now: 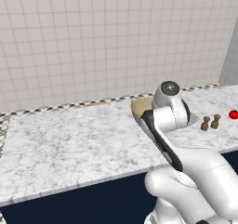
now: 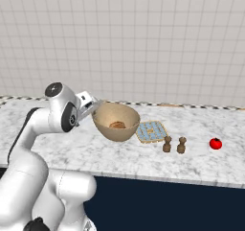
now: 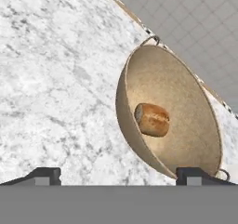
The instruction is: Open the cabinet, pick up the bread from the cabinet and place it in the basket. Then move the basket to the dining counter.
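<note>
The end effector (image 2: pixel 95 104) sits at the near rim of the basket (image 2: pixel 116 122), which rests on the marble desk (image 2: pixel 72 148). In the hand view one dark fingertip (image 3: pixel 197 175) stands at the basket's (image 3: pixel 172 111) rim and the other is well apart over bare marble; the fingers are wide open.

The bread (image 3: pixel 152 119) lies inside the basket, on its inner wall just ahead of the end effector, and in the right base view it shows as a small brown lump (image 2: pixel 117 125) at the bottom of the bowl. A thin loop (image 3: pixel 151 39) stands at the basket's far rim.

Beyond the basket, away from the end effector, a blue-patterned square mat (image 2: pixel 151 131) lies flat on the desk. Past it stand two small brown shakers (image 2: pixel 174 144), side by side, and farther still a red tomato (image 2: pixel 216 143). The white tiled wall (image 2: pixel 143 43) rises behind the desk.

No brand, label or writing can be read anywhere.
</note>
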Controlling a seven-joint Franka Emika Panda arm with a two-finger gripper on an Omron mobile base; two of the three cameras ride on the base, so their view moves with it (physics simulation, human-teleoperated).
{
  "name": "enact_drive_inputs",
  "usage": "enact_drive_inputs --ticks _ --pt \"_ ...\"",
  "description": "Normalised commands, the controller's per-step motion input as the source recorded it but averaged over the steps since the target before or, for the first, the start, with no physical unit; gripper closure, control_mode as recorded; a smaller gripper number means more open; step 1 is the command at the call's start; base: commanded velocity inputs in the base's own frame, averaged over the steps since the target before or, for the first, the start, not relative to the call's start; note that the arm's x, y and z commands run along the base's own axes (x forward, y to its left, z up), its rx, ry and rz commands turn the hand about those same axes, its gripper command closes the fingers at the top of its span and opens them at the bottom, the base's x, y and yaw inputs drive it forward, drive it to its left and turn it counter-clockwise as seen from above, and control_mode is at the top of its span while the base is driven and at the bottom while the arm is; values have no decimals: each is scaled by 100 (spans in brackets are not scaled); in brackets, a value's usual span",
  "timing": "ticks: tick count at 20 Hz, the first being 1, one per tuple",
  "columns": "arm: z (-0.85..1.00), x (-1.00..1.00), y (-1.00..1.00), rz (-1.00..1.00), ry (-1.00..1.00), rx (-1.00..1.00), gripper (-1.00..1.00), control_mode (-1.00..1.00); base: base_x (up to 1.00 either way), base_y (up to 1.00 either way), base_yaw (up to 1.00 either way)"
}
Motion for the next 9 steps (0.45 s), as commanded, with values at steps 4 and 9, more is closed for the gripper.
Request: enact_drive_inputs --ticks 4,9 --pt "51 -100 0 -47 0 27 -100 -100 0 0 0" --pt "34 -100 -8 -37 0 30 -100 -100 0 0 0"
